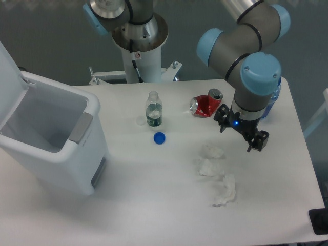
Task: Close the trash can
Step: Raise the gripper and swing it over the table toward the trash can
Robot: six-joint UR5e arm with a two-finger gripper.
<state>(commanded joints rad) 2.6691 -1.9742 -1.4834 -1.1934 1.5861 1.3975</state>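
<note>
The trash can (56, 148), a large white boxy bin, stands at the table's left with its top open and its inside showing. Its flat lid (9, 82) is swung up and back at the far left edge of the view. A grey latch (81, 128) sits on the right rim. My gripper (240, 133) hangs over the right half of the table, far from the bin. Its two black fingers are spread apart, open, with nothing between them.
A clear bottle (154, 109) stands mid-table with a blue cap (159, 138) lying in front of it. A crushed red can (205, 105) lies just left of my gripper. Crumpled white tissues (218, 177) lie below it. A blue bottle (275, 95) is partly hidden behind the wrist.
</note>
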